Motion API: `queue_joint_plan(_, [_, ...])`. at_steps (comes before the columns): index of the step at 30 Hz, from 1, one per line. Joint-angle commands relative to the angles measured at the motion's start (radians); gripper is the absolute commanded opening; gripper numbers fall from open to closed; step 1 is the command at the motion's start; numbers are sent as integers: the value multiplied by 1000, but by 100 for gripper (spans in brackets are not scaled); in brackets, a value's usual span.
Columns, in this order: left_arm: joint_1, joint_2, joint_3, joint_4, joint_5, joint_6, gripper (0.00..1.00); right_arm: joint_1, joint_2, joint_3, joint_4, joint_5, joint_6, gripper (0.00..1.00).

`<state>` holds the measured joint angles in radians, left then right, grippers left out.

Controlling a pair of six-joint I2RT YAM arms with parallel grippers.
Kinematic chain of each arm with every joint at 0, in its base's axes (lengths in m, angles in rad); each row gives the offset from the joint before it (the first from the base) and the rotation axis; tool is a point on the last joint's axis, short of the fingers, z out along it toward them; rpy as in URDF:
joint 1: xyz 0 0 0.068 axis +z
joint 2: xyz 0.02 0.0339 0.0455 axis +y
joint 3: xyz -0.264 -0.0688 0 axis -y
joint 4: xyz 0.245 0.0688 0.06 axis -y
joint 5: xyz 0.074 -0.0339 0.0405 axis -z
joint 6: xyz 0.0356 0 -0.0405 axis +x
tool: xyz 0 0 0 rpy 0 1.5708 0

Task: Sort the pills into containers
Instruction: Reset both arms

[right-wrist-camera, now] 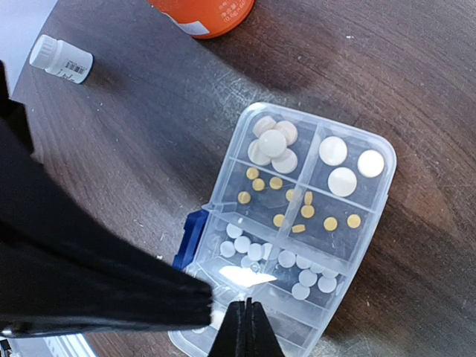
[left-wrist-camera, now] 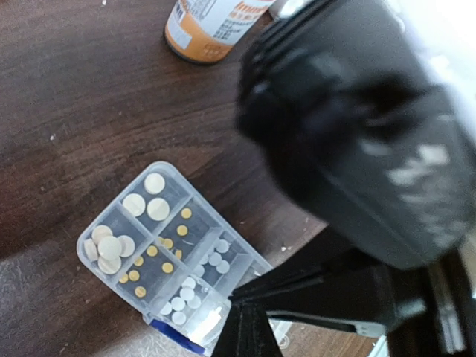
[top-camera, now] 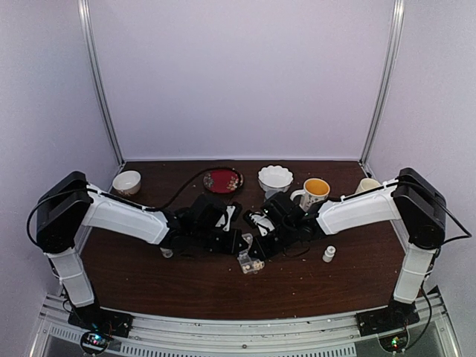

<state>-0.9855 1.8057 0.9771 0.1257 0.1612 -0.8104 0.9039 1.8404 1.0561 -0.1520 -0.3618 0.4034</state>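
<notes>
Right, both arms are crowded over the clear plastic rectangular pill box [top-camera: 251, 262]. It sits on the dark wooden table [top-camera: 186, 290], roughly midway between the two bases.

In the wrist views its cells are stocked:
- The two end cells hold large whitish round tablets [right-wrist-camera: 342, 160].
- The middle pair holds small yellow tablets [right-wrist-camera: 312, 212].
- The pair nearest the grippers holds small white tablets [right-wrist-camera: 305, 271].

The right gripper [right-wrist-camera: 245, 303] is pinched fully together just over the box's near end, and I see nothing between its tips. The left gripper [left-wrist-camera: 243, 316] also looks closed to a point, at the box's corner near the blue latch [right-wrist-camera: 192, 234]. It is empty as far as I can tell.

I judge the tablets to be light, hard and smooth, so a pinch slightly off centre would likely flick one away. I'd take each across its rim with a narrow opening. The box looks light and slick and would probably skate on the table. I'd steady it by an outer wall while working.
</notes>
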Motion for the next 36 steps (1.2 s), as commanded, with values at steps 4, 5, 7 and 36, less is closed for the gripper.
queue_joint_plan(4, [8,75,64,-118,-10,-18,0,6,28,-3,-78,41,-8,0])
queue_joint_plan(5, [8,72,59,-143,-20,-17,0,6,29,-4,-78,43,-7,0])
queue_joint_plan(7, [9,48,38,-161,-36,-18,0,6,31,-4,-80,41,-8,0])
queue_joint_plan(36, [9,8,24,-244,-84,5,0,-4,-78,65,-196,165,-42,35])
